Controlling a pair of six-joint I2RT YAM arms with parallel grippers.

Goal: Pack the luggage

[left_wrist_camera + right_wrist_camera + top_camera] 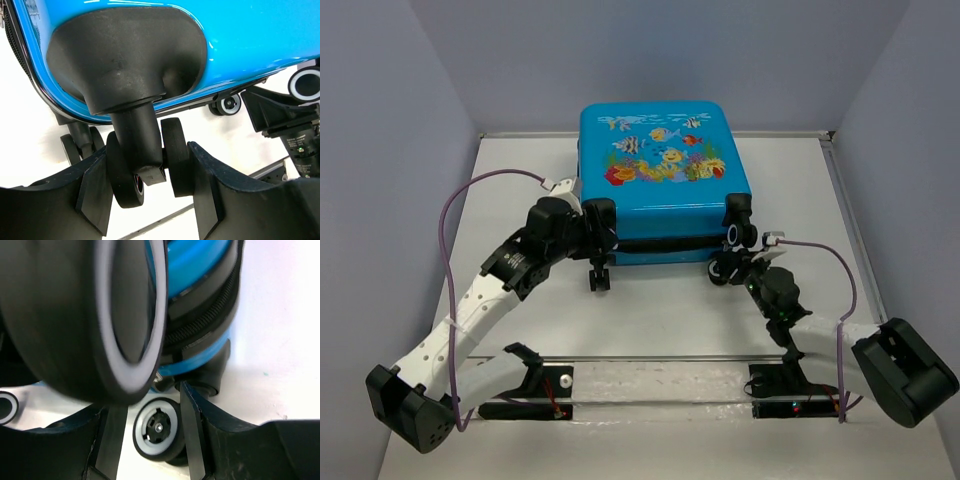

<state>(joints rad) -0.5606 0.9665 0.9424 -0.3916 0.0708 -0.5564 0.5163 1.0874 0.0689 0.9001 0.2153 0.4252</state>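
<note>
Where the luggage [665, 175] lies flat on the desk [650, 330], its two shells together and the fish-print face up, its wheeled end is turned toward the arm bases, and both grippers are at that end. The left gripper [147, 167] is at the luggage's near-left corner, on the upper caster [125, 180] there: twin black wheels on a stem that hangs from a dark housing in the blue shell. Its fingers [92, 195] sit one on each outer side of the twin wheels and press against them at a middling width, so this gripper is closed on the caster. A lower caster [75, 147] of the same corner shows behind it. The right gripper [147, 407] is at the luggage's near-right corner, its jaws partway apart and nothing clamped between them. A black wheel [100, 315] with a white ring fills the right wrist view just above the fingers, very close and blurred — whether it touches them I cannot tell. Beyond the fingertips, seen through the gap, a lower wheel [157, 427] with a grey hub rests on the desk below the luggage's zip seam.
</note>
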